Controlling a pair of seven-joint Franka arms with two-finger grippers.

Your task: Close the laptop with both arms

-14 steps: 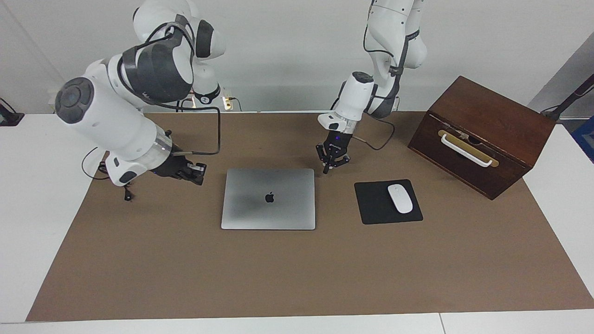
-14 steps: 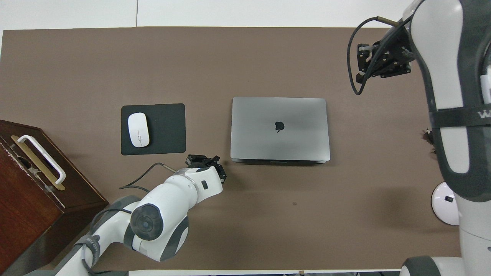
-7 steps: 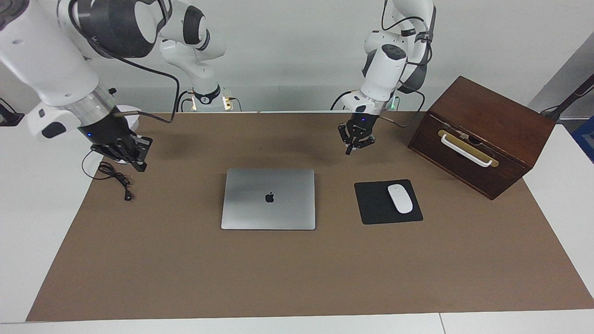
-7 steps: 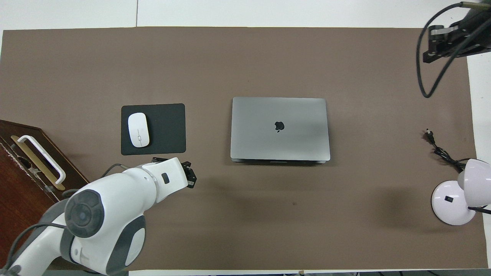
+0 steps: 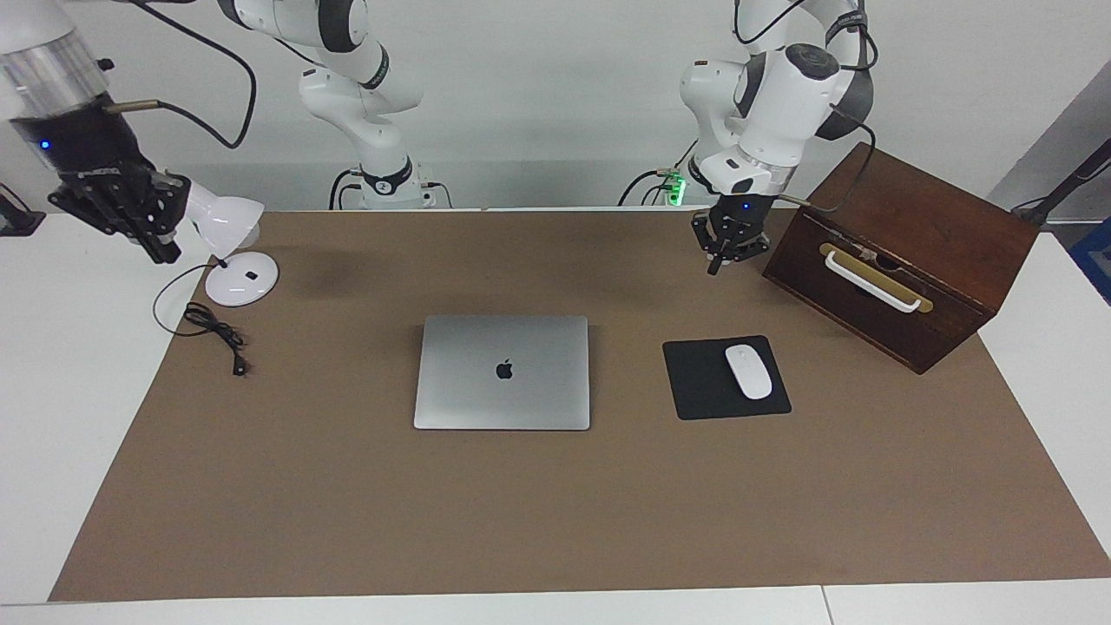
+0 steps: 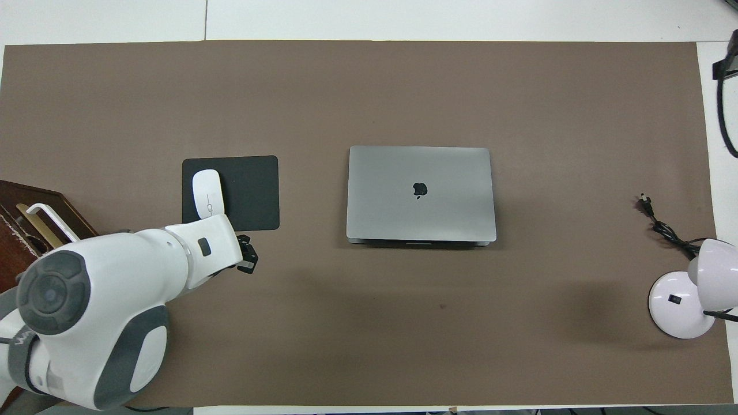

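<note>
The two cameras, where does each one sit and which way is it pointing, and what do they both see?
Facing view: high across the table, looking at the robots; shows both white arms, the left gripper raised beside the dark wooden box, the right gripper raised over the table's edge by the white desk lamp.
Overhead view: above the robots' end, looking steeply down; shows mainly the left arm.
Both share: the closed silver-grey laptop, the white mouse on its black pad, the lamp and the box.
</note>
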